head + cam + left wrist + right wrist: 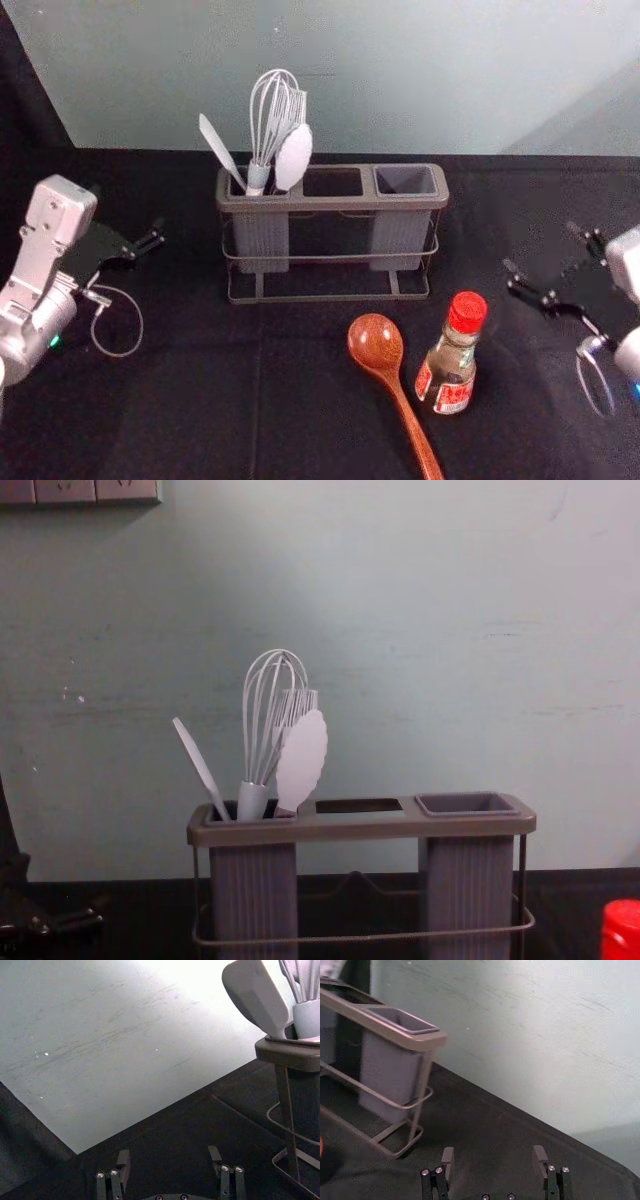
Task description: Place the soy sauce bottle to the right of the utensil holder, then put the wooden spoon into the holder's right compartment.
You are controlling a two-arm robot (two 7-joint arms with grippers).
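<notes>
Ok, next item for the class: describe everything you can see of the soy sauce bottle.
The soy sauce bottle stands upright on the dark cloth, with nothing gripping it. Its see-through, brownish body looks like glass or plastic and narrows upward to a red cap; a red and white label sits low on it. It is in front of the utensil holder's right end, with the wooden spoon lying close on its left; whether they touch is unclear.

Lab-like robot workspace: black-covered table (180, 410) before a scuffed, pale green wall (450, 580) with sockets (66, 490)
</notes>
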